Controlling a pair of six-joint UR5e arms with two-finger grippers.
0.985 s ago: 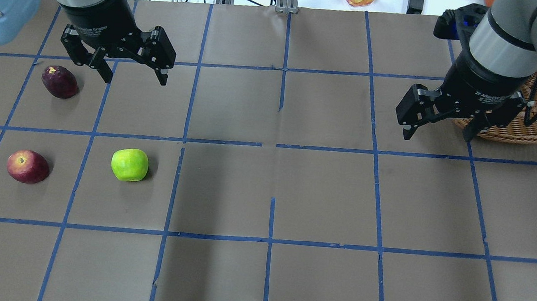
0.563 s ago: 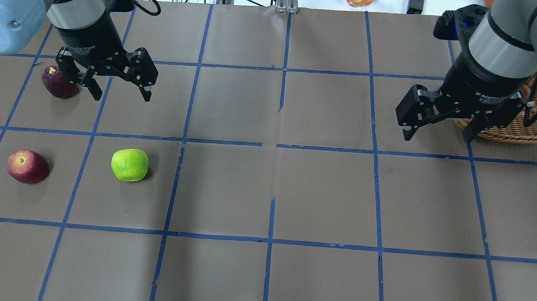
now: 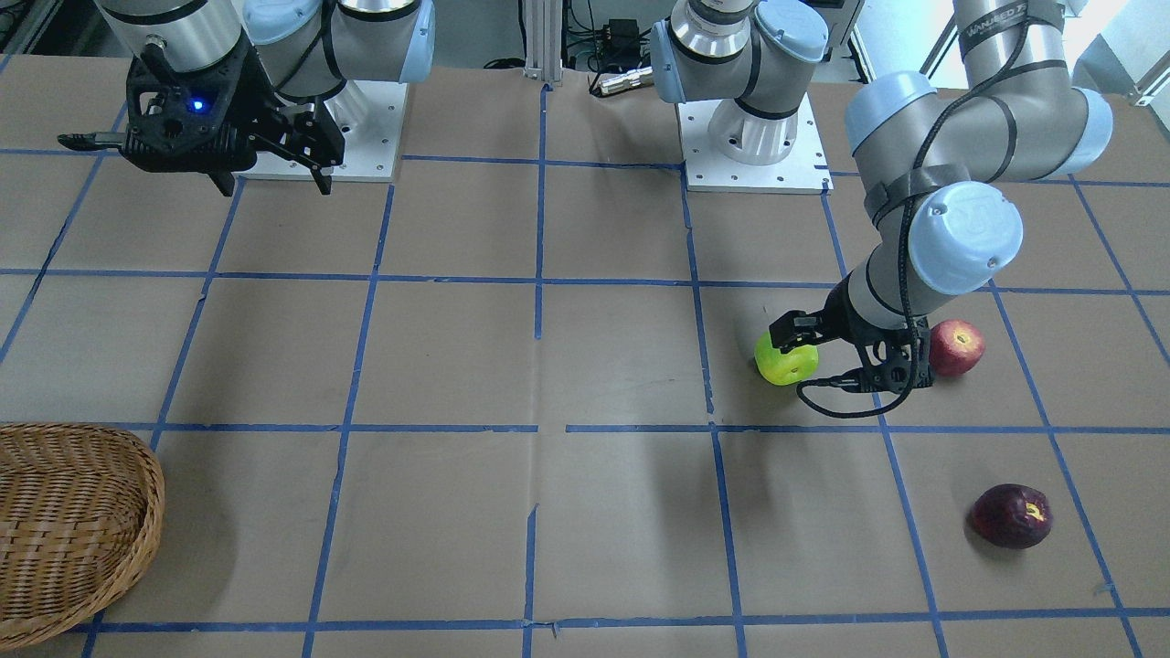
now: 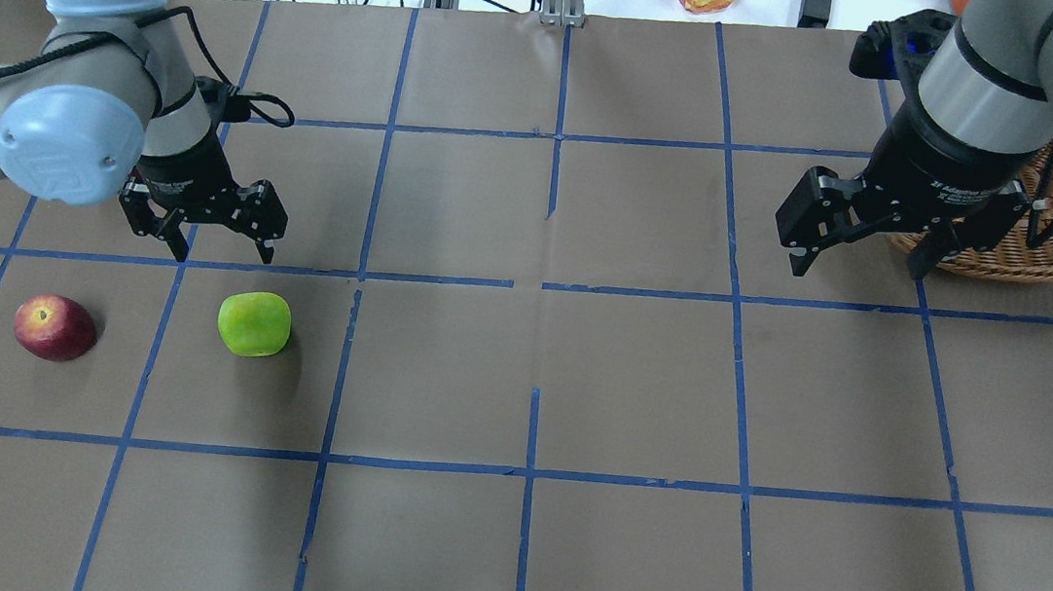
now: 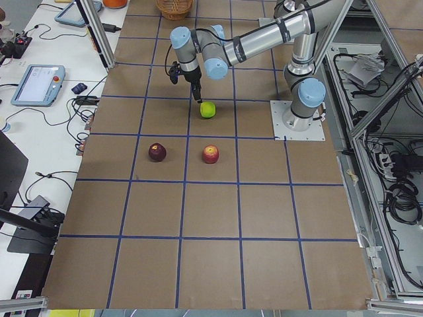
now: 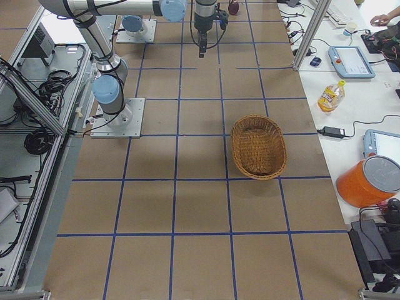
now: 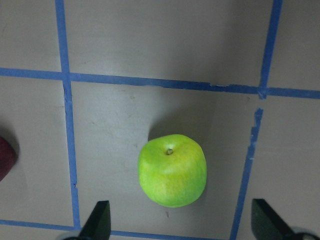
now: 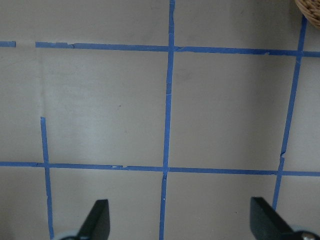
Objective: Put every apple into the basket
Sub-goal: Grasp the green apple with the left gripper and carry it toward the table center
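**Over the green apple, left gripper spread wide**

Above the taped brown table [image 4: 634, 385], the left gripper [image 4: 224, 252] hangs with its jaws wide apart and nothing between them. In the left wrist view the green apple [image 4: 254, 324] lies on the paper close to the two fingertips, nearer the left one, and neither touches it. The red apple [image 4: 54, 327] sits in the next square. The maroon apple [image 3: 1011, 516] lies apart from both, farther from the robot, and the left arm hides it in the overhead view. At the table's other side the right gripper [image 4: 855, 267] also stands fully spread and empty, beside the wicker basket [image 3: 55, 548], which holds no apple.
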